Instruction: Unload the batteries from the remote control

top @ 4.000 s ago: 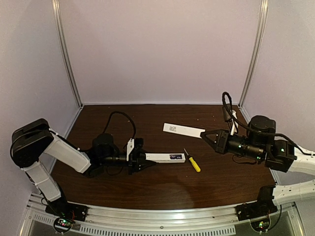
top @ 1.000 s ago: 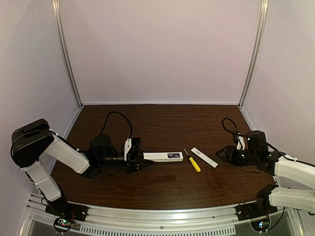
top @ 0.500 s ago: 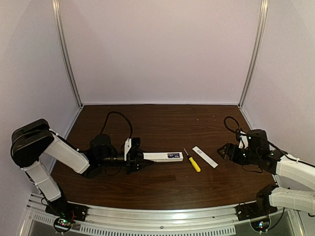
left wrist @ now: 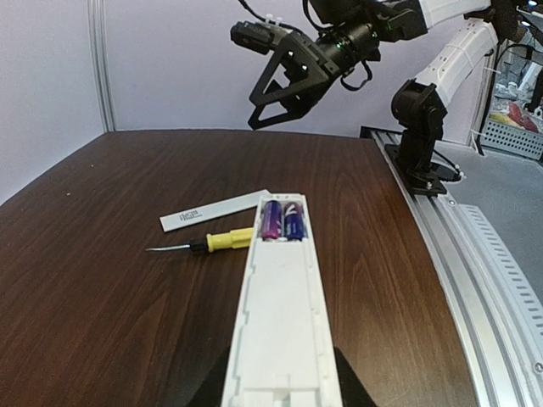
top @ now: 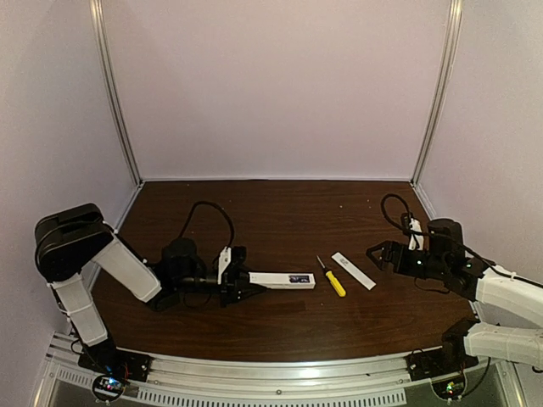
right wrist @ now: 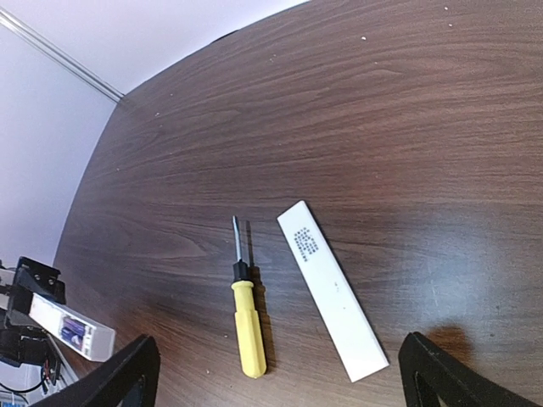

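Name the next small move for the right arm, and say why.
Probably lower the right gripper onto the screwdriver. That gripper is open and empty. The cover is already off and lies beside the screwdriver. Both batteries sit exposed in the remote, which the left gripper holds. They look snugly seated, so prying seems likely.

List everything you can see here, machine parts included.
remote control: one, white, left of centre, held at one end
batteries: two, purple-blue, side by side in the remote control's open compartment
screwdriver: one, yellow handle, right of the remote control
cover strip: one, white, flat beside the screwdriver, farther right
table: one, dark brown wood, under everything
left fingers: one pair, black, shut on the remote control
right fingers: one pair, black, open, raised at right
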`<control>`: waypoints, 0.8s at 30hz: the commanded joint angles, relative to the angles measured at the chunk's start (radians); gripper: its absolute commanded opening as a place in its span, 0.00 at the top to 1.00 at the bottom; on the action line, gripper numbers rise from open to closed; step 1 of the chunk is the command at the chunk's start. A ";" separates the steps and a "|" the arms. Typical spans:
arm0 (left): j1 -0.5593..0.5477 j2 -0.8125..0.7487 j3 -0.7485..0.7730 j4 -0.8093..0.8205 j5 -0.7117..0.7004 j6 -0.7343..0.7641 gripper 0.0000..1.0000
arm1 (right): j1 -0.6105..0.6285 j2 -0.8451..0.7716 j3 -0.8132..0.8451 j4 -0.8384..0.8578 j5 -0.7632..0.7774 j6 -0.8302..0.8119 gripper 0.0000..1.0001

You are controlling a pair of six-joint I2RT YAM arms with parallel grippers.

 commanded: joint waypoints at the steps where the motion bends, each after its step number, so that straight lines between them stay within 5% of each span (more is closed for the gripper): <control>1: 0.010 0.089 0.013 0.120 0.051 -0.018 1.00 | 0.026 -0.022 -0.035 0.076 0.005 0.008 0.00; 13: 0.009 0.299 0.068 0.264 0.146 -0.078 1.00 | 0.086 -0.044 -0.075 0.128 0.022 -0.014 0.00; 24: -0.001 0.377 0.128 0.175 0.118 -0.028 1.00 | 0.111 -0.019 -0.064 0.133 0.044 -0.020 0.00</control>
